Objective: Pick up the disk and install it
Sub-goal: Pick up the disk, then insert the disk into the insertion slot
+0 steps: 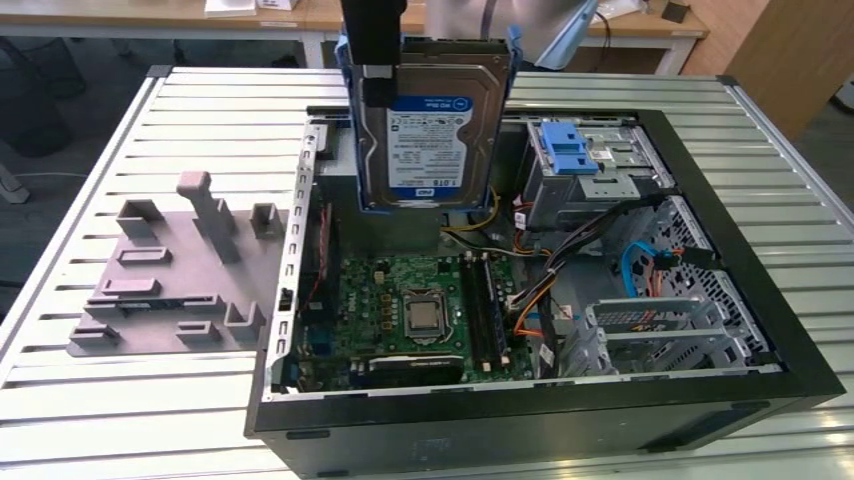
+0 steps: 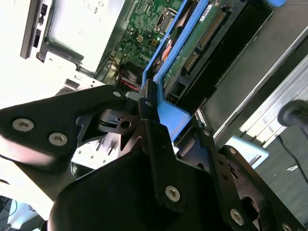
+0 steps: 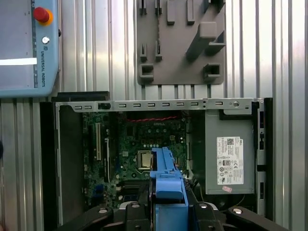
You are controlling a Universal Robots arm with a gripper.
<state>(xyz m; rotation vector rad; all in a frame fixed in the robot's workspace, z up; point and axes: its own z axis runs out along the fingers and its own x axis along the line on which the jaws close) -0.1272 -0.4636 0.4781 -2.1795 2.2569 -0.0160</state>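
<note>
Disk (image 1: 434, 130), a flat silver hard drive, hangs upright above the open computer case (image 1: 727, 160), over the end of the case that lies farthest from the exterior camera. Its label (image 1: 430, 140) faces that camera: white with a blue band across the top, several lines of small dark print and a barcode-like block. Blue rails (image 1: 503, 120) frame its long sides.

The gripper (image 2: 173, 115) pinches the disk at its upper end; in the second wrist view the black fingers (image 2: 156, 149) press against the blue frame from both sides. The disk's lower edge seems to hang clear of the case floor, though the exterior view's angle leaves this uncertain.

Inside the case lies a green motherboard (image 1: 394, 290) with a square processor socket (image 1: 424, 315). Toward the exterior view's right of the disk stands a silver drive cage (image 1: 601, 175) with a blue latch (image 1: 566, 150).

In the first wrist view a grey box (image 3: 228, 144) carries a white sticker (image 3: 229, 154) with dense print and symbols. A grey fixture plate (image 1: 174, 270) lies on the slatted metal table (image 1: 134, 420) beside the case. A light-blue pendant (image 3: 29, 53) with a red button (image 3: 41, 14) bears a line of print along one edge.
</note>
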